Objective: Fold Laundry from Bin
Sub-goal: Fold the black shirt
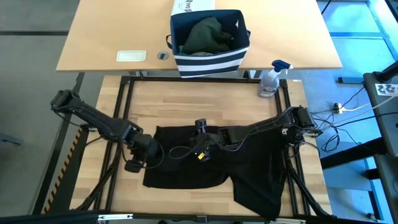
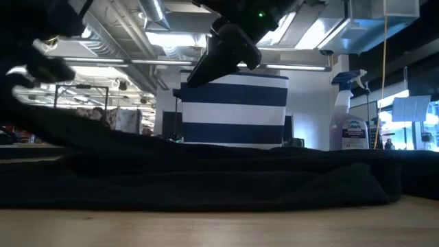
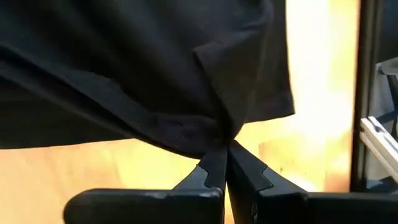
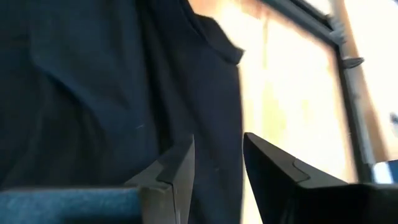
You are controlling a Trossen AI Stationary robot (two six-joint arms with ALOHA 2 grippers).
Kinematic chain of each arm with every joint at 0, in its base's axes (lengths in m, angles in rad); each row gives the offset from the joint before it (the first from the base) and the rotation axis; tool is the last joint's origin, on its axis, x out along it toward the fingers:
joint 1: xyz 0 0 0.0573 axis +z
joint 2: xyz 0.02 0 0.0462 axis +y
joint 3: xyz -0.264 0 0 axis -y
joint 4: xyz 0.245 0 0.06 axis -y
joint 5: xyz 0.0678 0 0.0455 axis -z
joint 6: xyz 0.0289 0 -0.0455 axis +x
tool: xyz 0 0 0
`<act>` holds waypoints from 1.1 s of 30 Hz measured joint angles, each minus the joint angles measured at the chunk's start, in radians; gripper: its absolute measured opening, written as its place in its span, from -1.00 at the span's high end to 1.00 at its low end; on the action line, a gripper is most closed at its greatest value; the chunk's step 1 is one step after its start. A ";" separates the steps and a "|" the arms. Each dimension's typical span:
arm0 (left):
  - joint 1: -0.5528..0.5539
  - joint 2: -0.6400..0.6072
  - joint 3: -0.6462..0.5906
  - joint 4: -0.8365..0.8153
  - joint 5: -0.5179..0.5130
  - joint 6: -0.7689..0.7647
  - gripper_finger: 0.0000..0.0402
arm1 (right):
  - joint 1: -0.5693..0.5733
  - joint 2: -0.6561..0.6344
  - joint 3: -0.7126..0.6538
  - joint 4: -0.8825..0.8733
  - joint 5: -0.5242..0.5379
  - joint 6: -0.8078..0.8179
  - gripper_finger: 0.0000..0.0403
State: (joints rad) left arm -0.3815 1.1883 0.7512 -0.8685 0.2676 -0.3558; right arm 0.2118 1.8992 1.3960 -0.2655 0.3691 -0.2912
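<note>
The wooden surface carries a black garment spread flat across its near half, reaching from left of the middle of the surface toward the right edge, with one part hanging toward the near right corner. Behind it, on a paler desk, stands the bin, navy with white stripes, and a dark green garment lies bunched inside it. A white printed box sits just behind the bin, and a spray bottle stands at the far right corner of the wooden surface, well apart from the black garment.

The left arm reaches in from the left side, and the left gripper sits at the black garment's left edge. In the left wrist view the left gripper is fully closed, its two fingers pressed together on a pinched fold of the black cloth, which rises off the surface and drapes away from the fingertips.

The right arm stretches from the right side across the garment toward its middle. The right gripper stands partly open well above the black cloth, with nothing between its fingers; the garment lies flat beneath and beyond them
</note>
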 joint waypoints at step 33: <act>-0.005 0.000 -0.111 0.285 -0.045 0.022 1.00 | 0.433 0.000 -0.148 -0.288 0.126 0.698 0.31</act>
State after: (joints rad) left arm -0.3866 1.1885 0.6407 -0.5836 0.2230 -0.3336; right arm 0.6443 1.8996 1.2476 -0.5533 0.4951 0.4068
